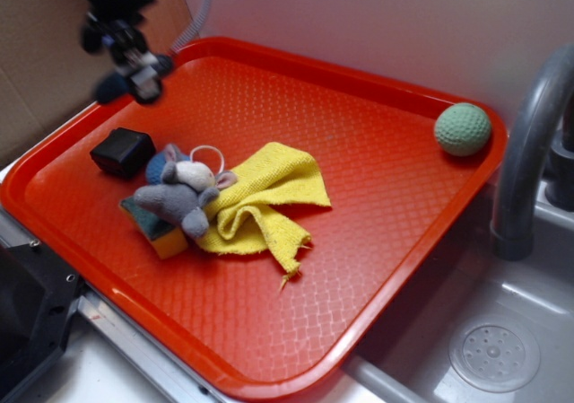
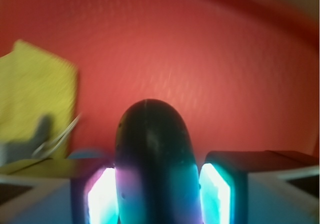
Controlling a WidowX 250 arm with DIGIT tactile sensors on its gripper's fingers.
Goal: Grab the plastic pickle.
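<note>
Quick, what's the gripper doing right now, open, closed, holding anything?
Gripper: closed on the pickle, held above the tray.

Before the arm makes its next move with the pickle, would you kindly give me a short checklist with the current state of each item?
1. Plastic pickle sits between the pads: ok, per the wrist view.
2. Gripper lifted off the red tray: ok, it looks raised, though blurred.
3. Grip firm enough to carry: cannot tell.
4. Yellow cloth and toy mouse clear of the gripper: ok.
5. Black block undisturbed below: ok, it sits apart on the tray.
6. Green ball out of the way: ok, far corner.
</note>
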